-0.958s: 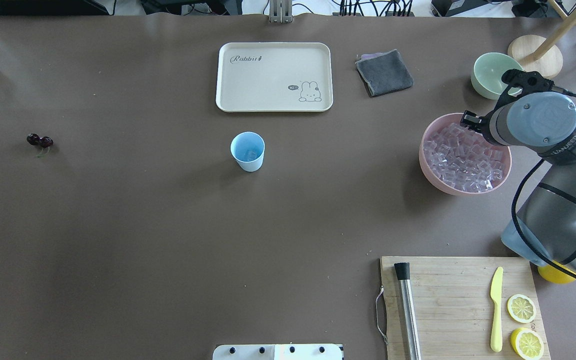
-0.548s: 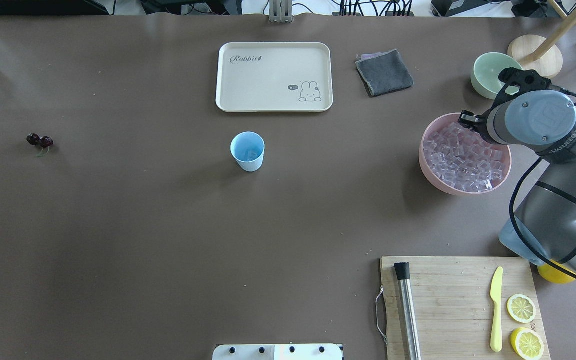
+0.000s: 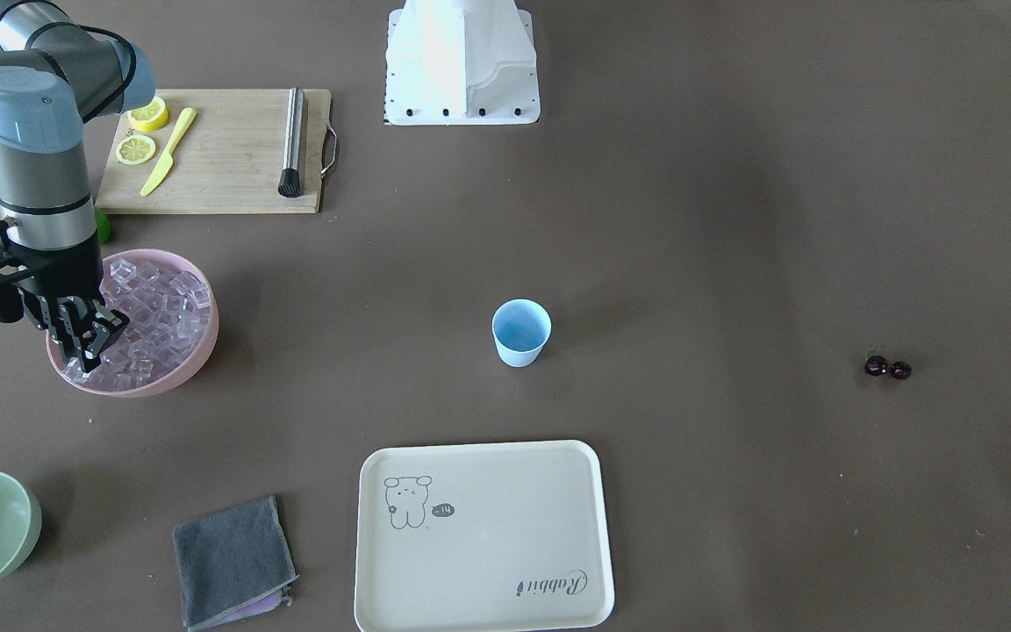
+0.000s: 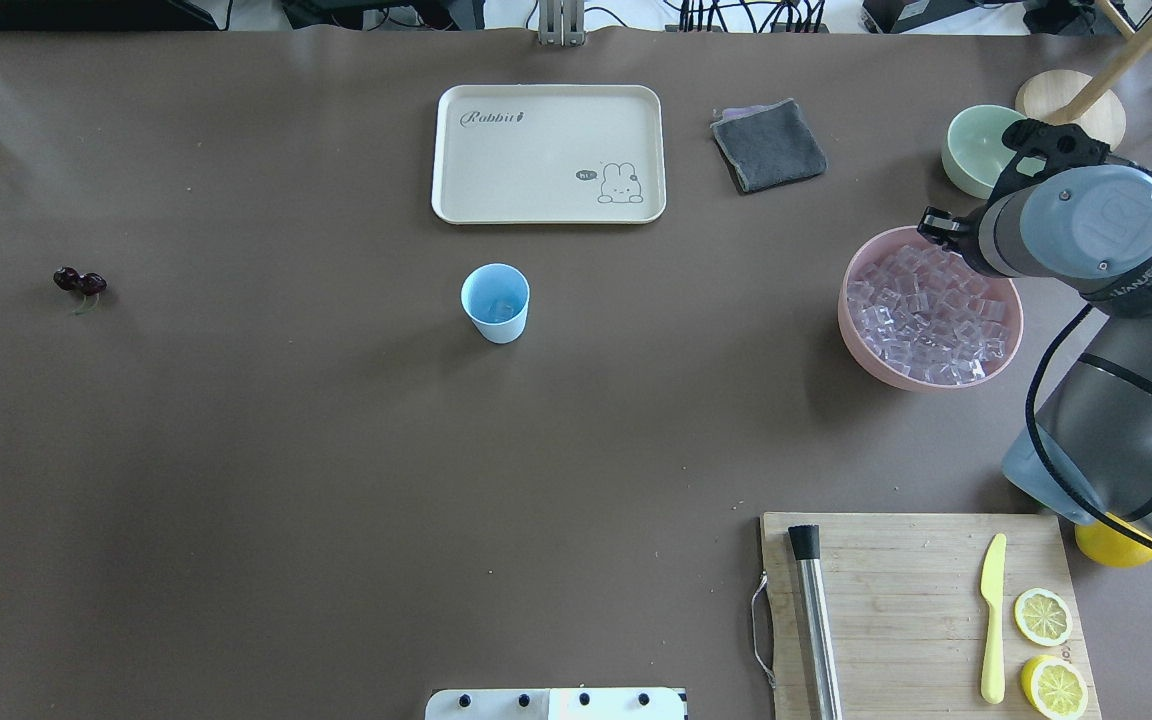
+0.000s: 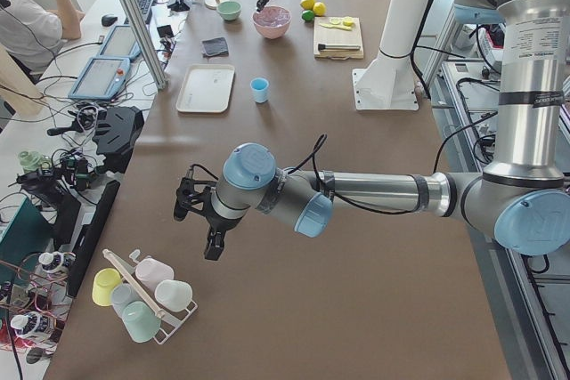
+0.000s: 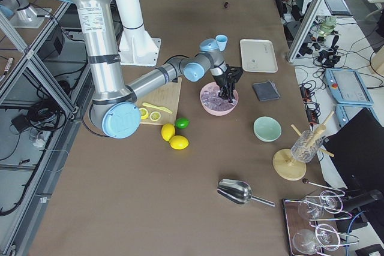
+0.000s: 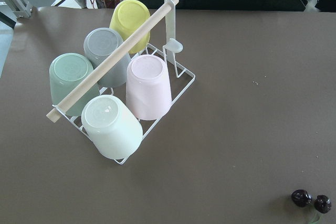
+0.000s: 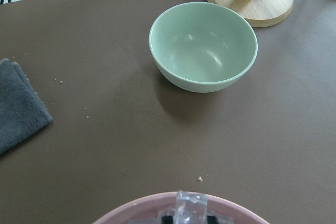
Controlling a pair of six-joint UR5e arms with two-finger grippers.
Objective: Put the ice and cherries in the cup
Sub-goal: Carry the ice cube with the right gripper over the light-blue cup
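Note:
The light blue cup (image 4: 495, 300) stands upright mid-table, with some ice in its bottom. The cherries (image 4: 80, 282) lie far off on the left side; they also show at the left wrist view's lower right (image 7: 311, 201). The pink bowl (image 4: 851, 320) holds many ice cubes (image 4: 926, 310). My right gripper (image 3: 84, 355) is down in the bowl at its far rim. In the right wrist view the right gripper (image 8: 189, 216) is shut on an ice cube (image 8: 190, 204). My left gripper (image 5: 209, 238) hovers near a cup rack; it is empty, but I cannot tell whether it is open or shut.
A pale green bowl (image 4: 976, 150) and a wooden stand (image 4: 1071, 105) sit just beyond the pink bowl. A grey cloth (image 4: 769, 145) and a cream tray (image 4: 548, 152) lie at the back. A cutting board (image 4: 916, 610) carries a knife, lemon halves and a muddler.
My right wrist has shifted away from the robot toward the pink bowl's far rim. The cup, the cherries and the bowl have not moved.

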